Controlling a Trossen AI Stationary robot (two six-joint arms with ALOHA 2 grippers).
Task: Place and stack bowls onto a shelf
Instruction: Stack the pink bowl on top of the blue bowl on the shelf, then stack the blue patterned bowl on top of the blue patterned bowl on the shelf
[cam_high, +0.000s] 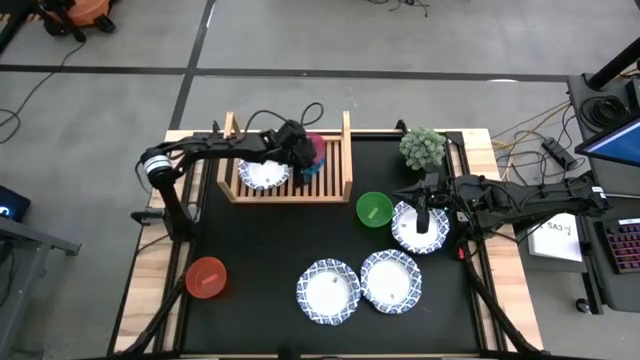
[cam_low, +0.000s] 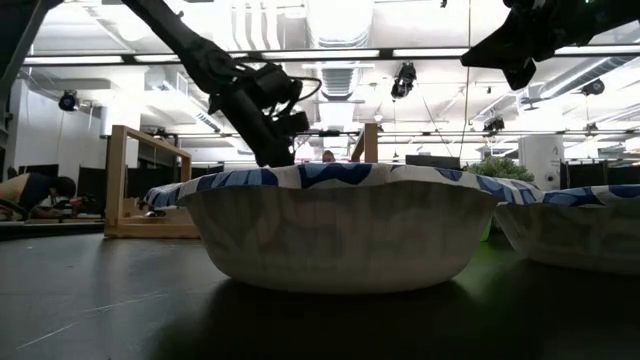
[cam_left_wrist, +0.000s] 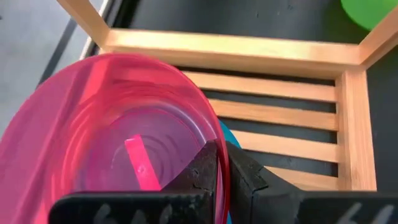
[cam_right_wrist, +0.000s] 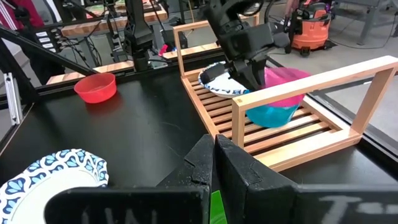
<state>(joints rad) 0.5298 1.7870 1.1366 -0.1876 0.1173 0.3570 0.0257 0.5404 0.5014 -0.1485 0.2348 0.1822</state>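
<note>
On the near left of the table (cam_high: 250, 250), I see the red bowl (cam_high: 206, 277) sitting alone on the black mat, well apart from everything else. Moving right, my left arm reaches over the shelf (cam_high: 340, 165), the slatted wooden rack at the back of the table. One white bowl with a blue rim (cam_high: 264, 174) already lies on the rack's left part. Beside it, the left gripper (cam_left_wrist: 222, 171) has its fingers clamped together on the rim of the pink bowl (cam_left_wrist: 112, 143), which is held over the blue bowl (cam_right_wrist: 272, 114) on the rack's right part (only a sliver of blue shows in the left wrist view, but the right wrist view shows the blue one under the pink clearly).

Further right, two more patterned bowls lie near the front edge, the left one (cam_high: 328, 291) just beside the right one (cam_high: 391, 281). Behind them the green bowl (cam_high: 374, 209) rests on the mat, near the rack's right rail. Next to it is the fourth patterned bowl (cam_high: 409, 232), and my right gripper (cam_right_wrist: 214, 163) hovers over it with its fingers pressed together, gripping nothing. A small green plant (cam_high: 423, 148) stands at the back right corner.
</note>
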